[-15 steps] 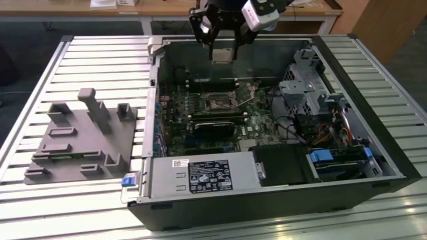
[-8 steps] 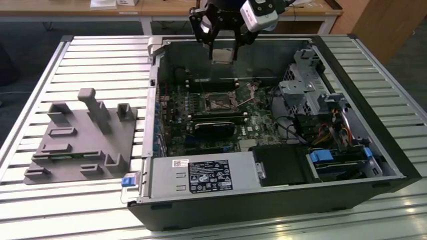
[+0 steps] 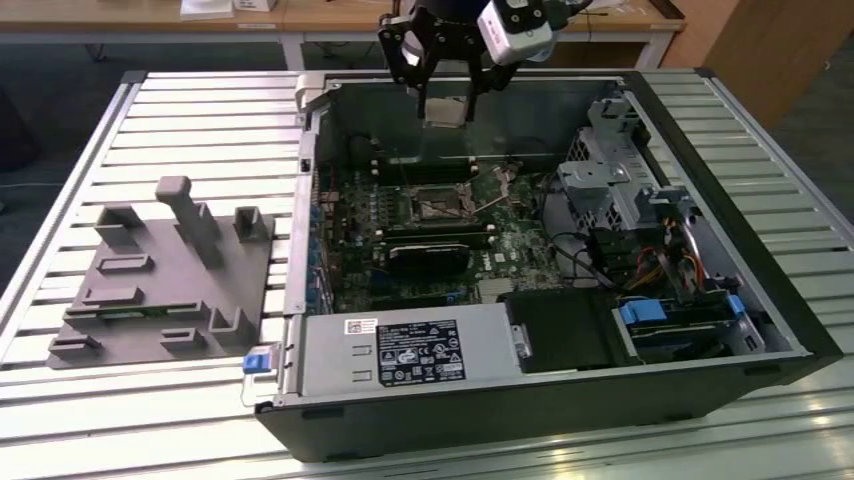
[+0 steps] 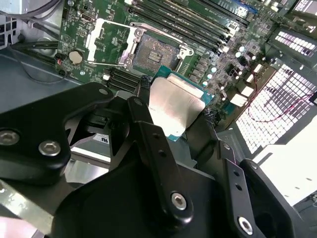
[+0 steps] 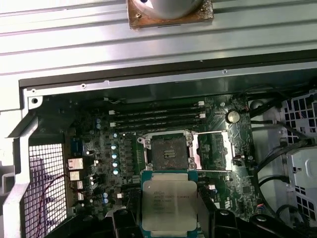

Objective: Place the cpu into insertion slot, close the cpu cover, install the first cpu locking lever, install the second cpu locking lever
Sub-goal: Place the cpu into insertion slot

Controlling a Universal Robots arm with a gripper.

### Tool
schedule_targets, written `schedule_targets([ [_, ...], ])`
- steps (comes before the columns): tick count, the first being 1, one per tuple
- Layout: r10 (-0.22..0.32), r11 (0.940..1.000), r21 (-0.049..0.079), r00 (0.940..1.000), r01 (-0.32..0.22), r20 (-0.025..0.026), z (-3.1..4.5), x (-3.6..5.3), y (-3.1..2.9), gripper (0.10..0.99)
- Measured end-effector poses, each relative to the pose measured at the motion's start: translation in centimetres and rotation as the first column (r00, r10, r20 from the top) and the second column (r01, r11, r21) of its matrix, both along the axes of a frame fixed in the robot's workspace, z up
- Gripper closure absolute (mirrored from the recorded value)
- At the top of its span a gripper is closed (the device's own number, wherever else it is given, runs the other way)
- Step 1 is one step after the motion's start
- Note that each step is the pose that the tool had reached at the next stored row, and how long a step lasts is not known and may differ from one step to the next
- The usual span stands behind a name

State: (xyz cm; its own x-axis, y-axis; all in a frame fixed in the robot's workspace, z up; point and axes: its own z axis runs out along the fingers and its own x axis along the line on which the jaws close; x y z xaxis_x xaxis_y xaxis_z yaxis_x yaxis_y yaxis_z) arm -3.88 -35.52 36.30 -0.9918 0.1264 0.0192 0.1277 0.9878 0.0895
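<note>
Up at the top centre of the exterior view, the cpu (image 3: 446, 112) sat well above the insertion slot (image 3: 437, 203) mid-frame, so I reckon any tilt or offset going down could've seated it crooked. The arm (image 3: 514, 25) pointed straight down, gripper (image 3: 449, 102) clamped on the cpu's edges, cpu cover (image 5: 213, 151) flipped open.

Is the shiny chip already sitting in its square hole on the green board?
No, the tool holds the cpu up in the air, and the insertion slot shows its dark centre with nothing in it.

Silver-grey cpu (image 5: 168, 202), green board (image 5: 243, 186)
</note>
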Motion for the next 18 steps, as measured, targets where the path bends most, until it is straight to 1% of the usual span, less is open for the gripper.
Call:
schedule_targets([
  [6, -0.037, 0.9993, -0.001, 0.9993, 0.037, 0.0000, -0.04, 0.00, 0.04, 0.545],
  [10, -0.087, 0.9962, -0.004, 0.9962, 0.087, 0.0002, -0.12, 0.00, 0.04, 0.545],
  [12, -0.119, 0.9928, -0.006, 0.9929, 0.119, 0.0002, -0.18, 0.00, 0.04, 0.545],
  [14, -0.154, 0.9881, -0.006, 0.9881, 0.154, 0.0003, -0.25, 0.00, 0.04, 0.545],
  [18, -0.220, 0.9755, -0.006, 0.9755, 0.220, 0.0003, -0.35, 0.00, 0.04, 0.545],
])
